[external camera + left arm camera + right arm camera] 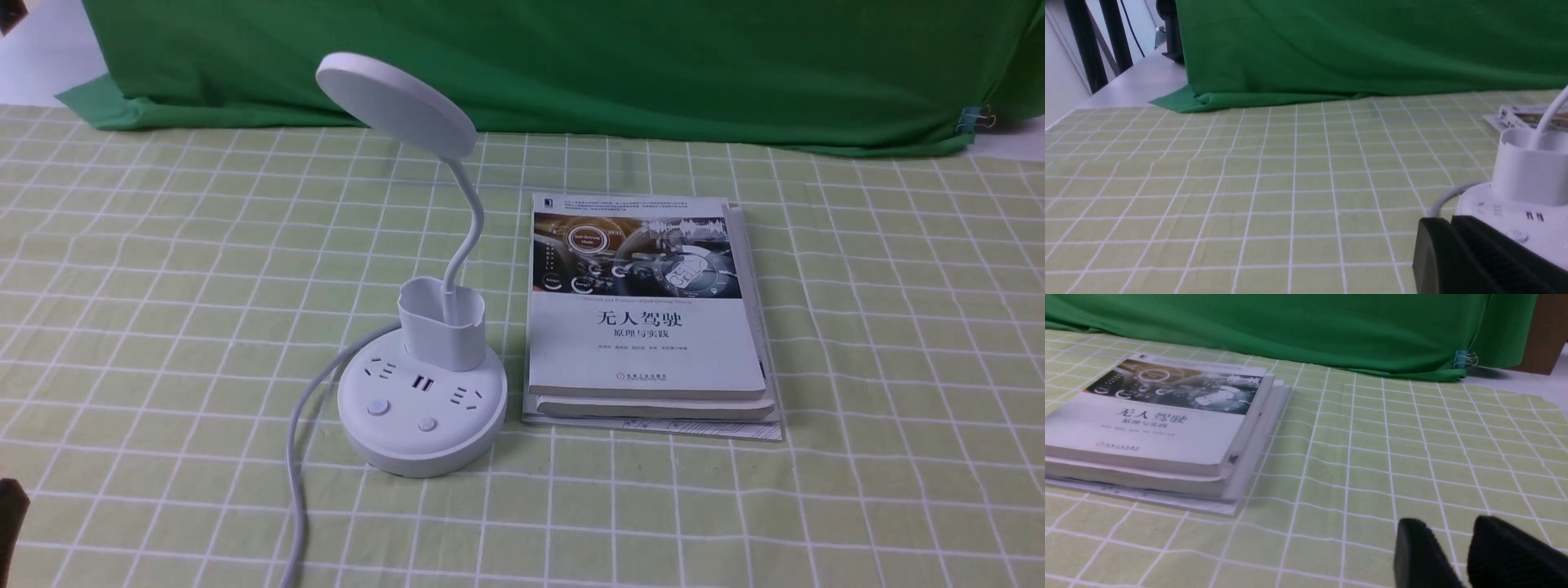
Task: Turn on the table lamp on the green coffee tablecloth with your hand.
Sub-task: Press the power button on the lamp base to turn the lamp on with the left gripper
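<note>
Hovering low over the pale yellow-green, white-gridded tablecloth (163,269), both arms short of the target.

- White plastic table lamp (420,408) with disc head, bendy neck, cup holder and round socket base: stands left of centre in the front frame. No glow shows under the head.
- White cord (298,457) trails off the lower edge.
- Stack of white-covered books (649,327): right of centre, just beside the base, not touching.
- My black left gripper (1453,245): the lamp base is well off to the right of its tips. Only part of the jaws shows, but they are together.
- My black right gripper (1453,535): tips a narrow gap apart, holding nothing, over bare cloth near the books.

Step in hand, as I judge it: getting one tip onto the two small round buttons (378,406) on the front of the base. The left side is nearer, so use it.

- Keep the jaws together as one blunt point.
- Descend straight onto a single button.
- Stay clear of the sockets and cord.
- Press lightly, since the light base may slide.

Which button works the lamp I cannot tell, so watch the head after pressing.
</note>
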Robot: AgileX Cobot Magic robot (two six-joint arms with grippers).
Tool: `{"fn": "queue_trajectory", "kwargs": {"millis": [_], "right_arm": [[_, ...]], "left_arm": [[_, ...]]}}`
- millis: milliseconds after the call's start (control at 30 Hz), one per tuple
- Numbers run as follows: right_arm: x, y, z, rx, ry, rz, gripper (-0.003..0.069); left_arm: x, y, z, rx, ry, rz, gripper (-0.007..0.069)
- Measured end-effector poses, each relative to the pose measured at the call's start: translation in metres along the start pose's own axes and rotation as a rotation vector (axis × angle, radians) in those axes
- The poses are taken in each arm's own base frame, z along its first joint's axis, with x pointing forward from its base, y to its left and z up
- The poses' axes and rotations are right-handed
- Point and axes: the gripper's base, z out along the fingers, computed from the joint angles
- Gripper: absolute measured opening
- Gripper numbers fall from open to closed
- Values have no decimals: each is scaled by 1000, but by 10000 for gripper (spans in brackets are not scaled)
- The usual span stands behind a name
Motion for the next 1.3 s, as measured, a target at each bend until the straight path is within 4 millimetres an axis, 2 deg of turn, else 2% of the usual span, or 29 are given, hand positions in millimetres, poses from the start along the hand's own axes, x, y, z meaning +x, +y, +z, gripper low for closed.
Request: {"fn": "queue_trajectory", "kwargs": {"millis": [267, 667, 733, 800, 933, 1033, 1100, 1133, 1167, 1200, 1300], "right_arm": [[0, 0, 0, 0, 0, 0, 245], [0, 0, 0, 0, 0, 0, 245], [0, 0, 0, 0, 0, 0, 245], [0, 0, 0, 0, 0, 0, 245], [0, 0, 0, 0, 0, 0, 245], [0, 0, 0, 0, 0, 0, 245], [0, 0, 0, 0, 0, 0, 245], [0, 0, 0, 0, 0, 0, 245], [0, 0, 0, 0, 0, 0, 245], [0, 0, 0, 0, 0, 0, 245], [0, 0, 0, 0, 0, 0, 245]], "left_arm": [[-17, 2, -2, -25, -193, -27, 19], [-47, 7, -13, -30, -542, -193, 19], [-50, 8, -14, -28, -552, -202, 19], [-67, 9, -19, -24, -579, -206, 19], [-118, 12, -21, -21, -622, -183, 19], [-150, 13, -7, -13, -534, -184, 19], [-161, 14, 8, -8, -407, -187, 19], [-162, 13, 19, -5, -318, -189, 19], [-162, 13, 19, -5, -318, -189, 19], [-157, 12, 35, -1, -170, -190, 19], [-134, 10, 69, 1, 112, -175, 19]]}}
